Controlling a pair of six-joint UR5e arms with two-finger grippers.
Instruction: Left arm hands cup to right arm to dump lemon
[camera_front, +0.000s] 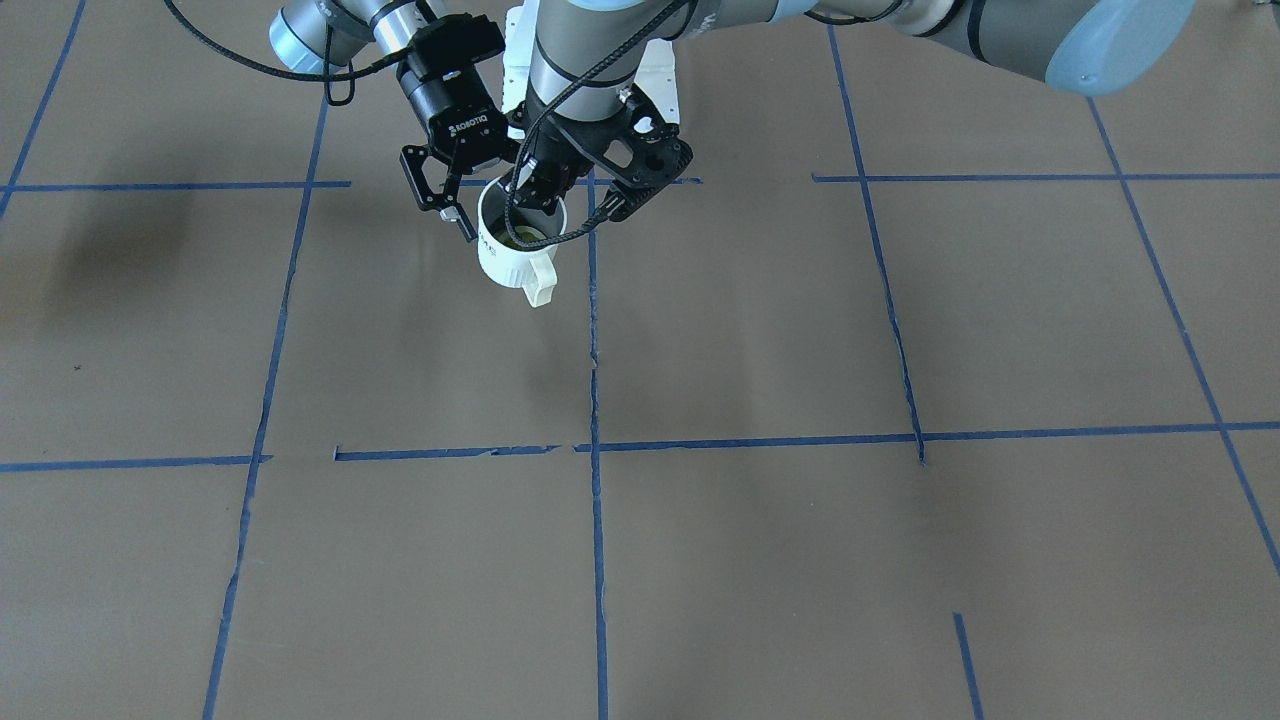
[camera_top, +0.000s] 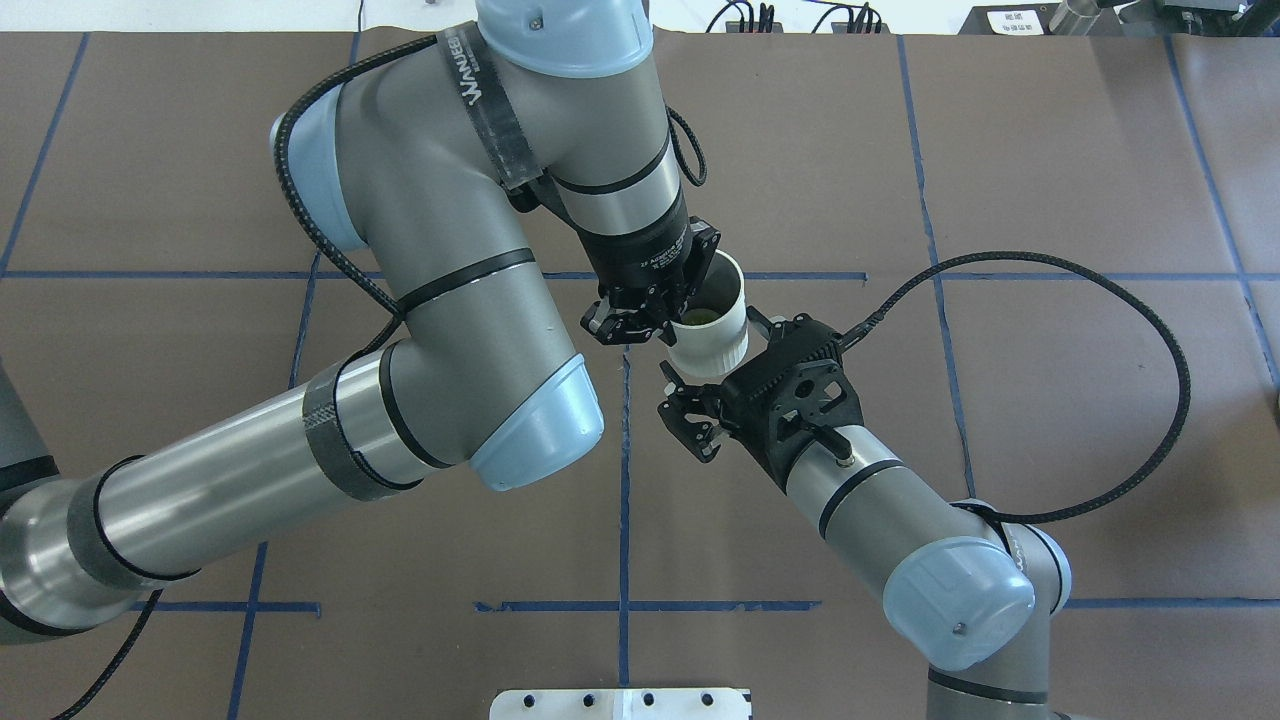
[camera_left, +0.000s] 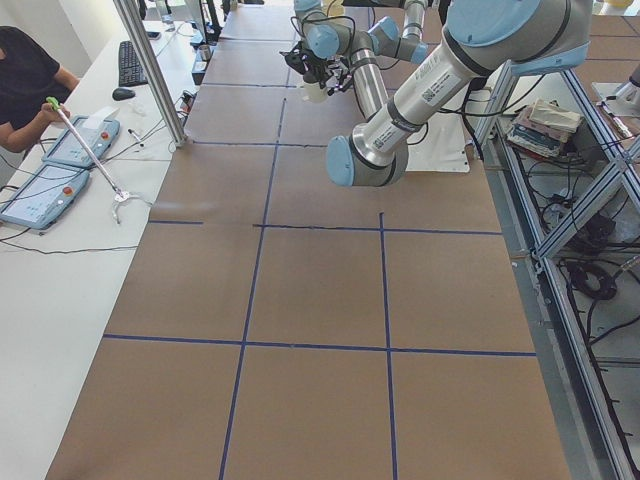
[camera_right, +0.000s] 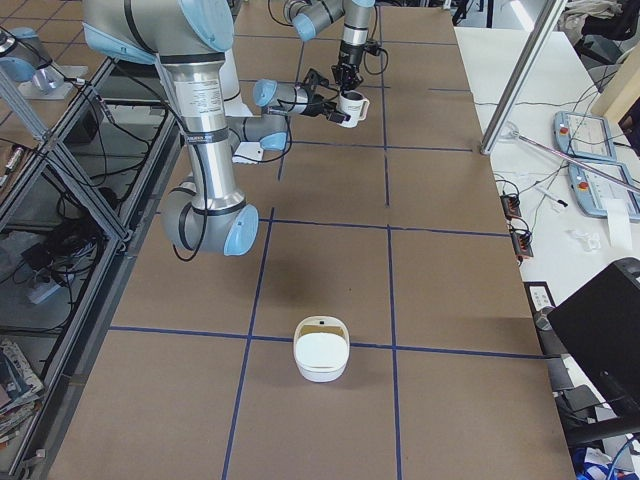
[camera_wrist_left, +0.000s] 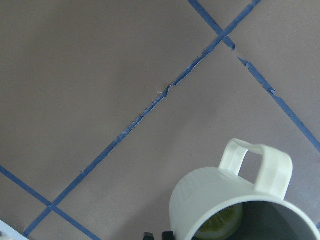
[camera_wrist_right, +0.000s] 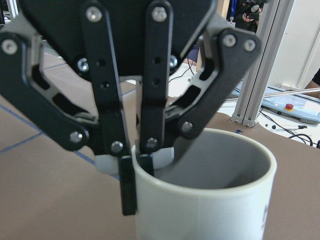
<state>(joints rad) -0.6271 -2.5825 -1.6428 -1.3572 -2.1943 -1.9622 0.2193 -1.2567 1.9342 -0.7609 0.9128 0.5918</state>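
The white cup (camera_front: 505, 262) hangs in the air above the table, handle toward the front camera. The yellow-green lemon (camera_front: 522, 238) lies inside it and also shows in the overhead view (camera_top: 697, 316) and the left wrist view (camera_wrist_left: 222, 224). My left gripper (camera_top: 655, 320) comes down from above and is shut on the cup's rim (camera_wrist_right: 210, 200), one finger inside and one outside. My right gripper (camera_top: 715, 365) is open, level with the cup's (camera_top: 715, 325) lower body, one finger on each side. In the front view it (camera_front: 455, 205) sits just beside the cup.
A white basket-like container (camera_right: 321, 350) stands on the table toward the robot's right end. The brown table (camera_front: 760, 330) is marked with blue tape lines. A side bench with tablets (camera_left: 45, 190), a metal post (camera_left: 150, 75) and an operator (camera_left: 25, 80) lie beyond the far edge.
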